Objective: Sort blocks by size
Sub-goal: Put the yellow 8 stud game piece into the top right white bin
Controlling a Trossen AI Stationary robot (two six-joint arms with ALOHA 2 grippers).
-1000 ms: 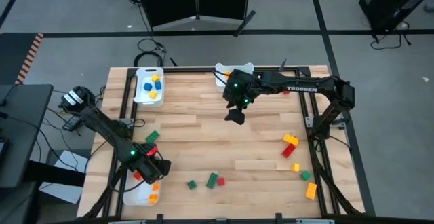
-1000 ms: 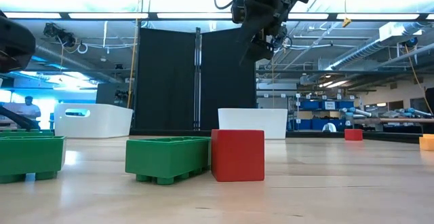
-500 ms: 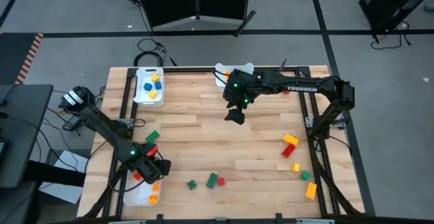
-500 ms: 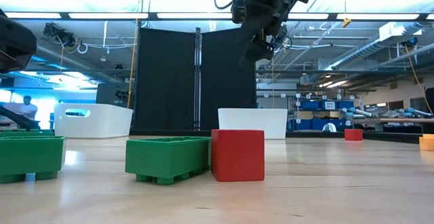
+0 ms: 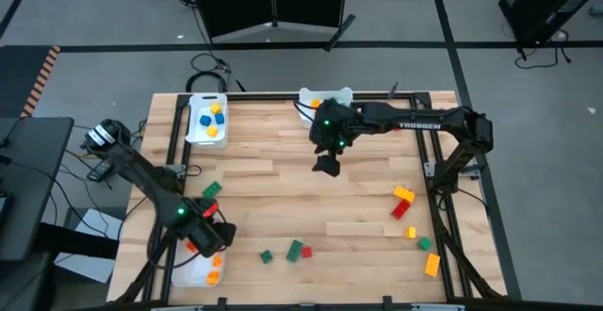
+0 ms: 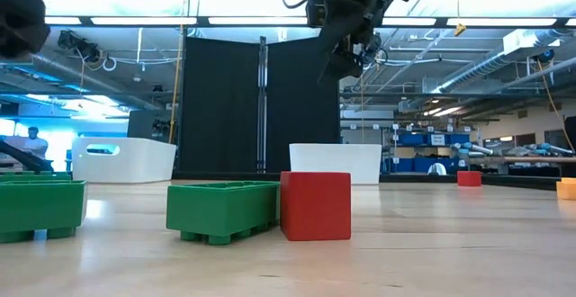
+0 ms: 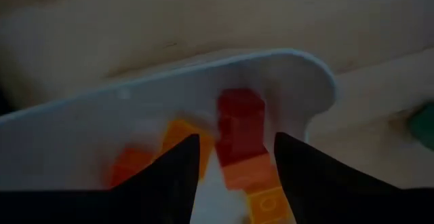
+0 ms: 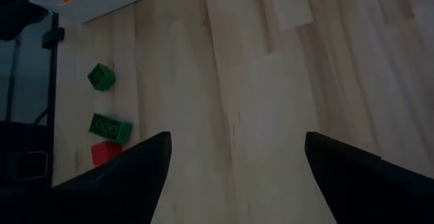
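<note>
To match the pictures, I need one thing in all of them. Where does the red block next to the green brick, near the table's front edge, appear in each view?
High view: the red block lies near the front edge, about midway along it.
Low view: it stands in the centre, close to the camera.
Left wrist view: not in it.
Right wrist view: far left, low in the picture.
Shared landmark: the green brick beside it.

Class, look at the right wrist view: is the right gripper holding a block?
No. The right gripper is open and empty, with only bare wooden table between its fingers.
</note>
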